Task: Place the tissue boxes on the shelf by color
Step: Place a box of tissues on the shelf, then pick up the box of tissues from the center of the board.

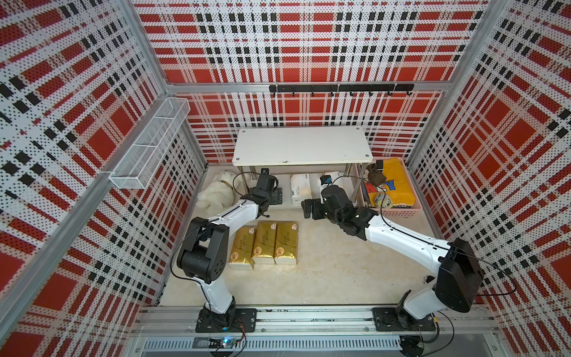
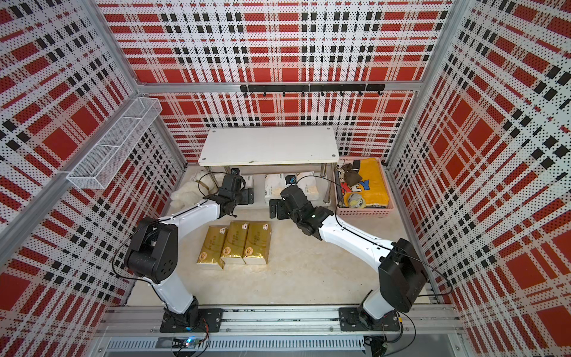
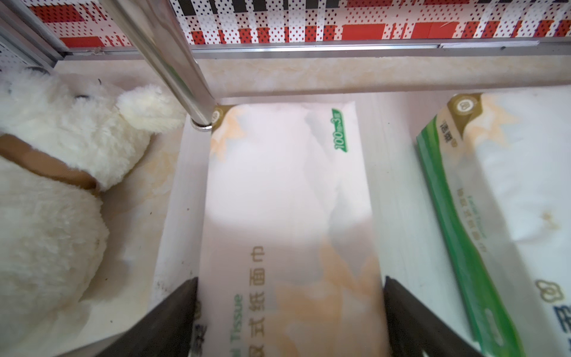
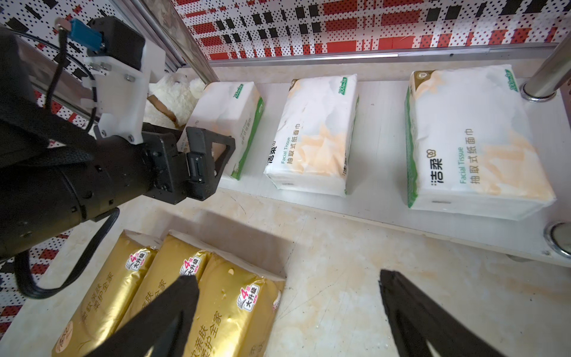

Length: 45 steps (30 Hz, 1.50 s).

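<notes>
Three white tissue packs (image 4: 312,139) lie flat in a row on the lower board (image 4: 383,129) of the shelf (image 1: 301,145), each apart from its neighbour. Three gold tissue packs (image 1: 264,242) lie side by side, touching, on the cream surface (image 1: 340,262) in front of the shelf, between the two arms. The left end effector (image 3: 290,284) reaches in under the top board and straddles the near end of the white pack (image 3: 284,185) closest to the plush toy (image 1: 216,191). Its fingers (image 3: 176,321) stand one at each long side of that pack, wide open, and they do not squeeze it. The pack's far corner sits just beside a chrome leg (image 3: 168,61). The right end effector (image 4: 290,309) hovers over the surface near the gold packs, just in front of the shelf, its fingers spread wide and holding nothing. A pink crate (image 1: 395,212) stands beside the shelf on the right arm's side.
</notes>
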### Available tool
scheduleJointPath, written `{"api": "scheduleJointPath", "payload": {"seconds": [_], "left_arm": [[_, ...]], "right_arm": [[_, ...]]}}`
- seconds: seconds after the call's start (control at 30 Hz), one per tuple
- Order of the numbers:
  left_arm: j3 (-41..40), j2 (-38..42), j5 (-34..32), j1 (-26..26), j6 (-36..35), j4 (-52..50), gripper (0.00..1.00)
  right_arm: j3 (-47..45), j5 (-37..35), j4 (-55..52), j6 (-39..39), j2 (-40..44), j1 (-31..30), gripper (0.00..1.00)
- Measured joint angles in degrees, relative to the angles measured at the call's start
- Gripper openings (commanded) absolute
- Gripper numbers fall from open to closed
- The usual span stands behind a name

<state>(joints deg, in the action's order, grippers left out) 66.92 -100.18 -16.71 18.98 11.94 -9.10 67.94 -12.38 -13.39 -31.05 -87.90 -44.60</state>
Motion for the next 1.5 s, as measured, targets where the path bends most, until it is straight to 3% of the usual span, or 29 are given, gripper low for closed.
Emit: {"api": "scheduleJointPath", "payload": {"seconds": [0.4,0.63,1.2,1.5], "left_arm": [[-0.48,4.33,-3.76,1.73,1.53,-0.83,0.95],[-3.23,10.23,-8.9,6.99,4.0,-2.45,0.94],[-15.52,28.96,-12.76,14.69,18.53,-8.04,0.92],[-18.21,31.69,-15.3,22.32,24.44,-13.05,0.91]], "right_arm": [[-0.26,0.0,0.02,-0.07,0.0,0.0,1.0],[-0.26,-0.07,-0.09,-0.04,0.0,0.0,1.0],[-1.25,-4.61,-6.21,-2.45,1.27,0.0,1.0],[-6.58,-5.9,-10.47,-6.34,1.68,0.0,1.0]]}}
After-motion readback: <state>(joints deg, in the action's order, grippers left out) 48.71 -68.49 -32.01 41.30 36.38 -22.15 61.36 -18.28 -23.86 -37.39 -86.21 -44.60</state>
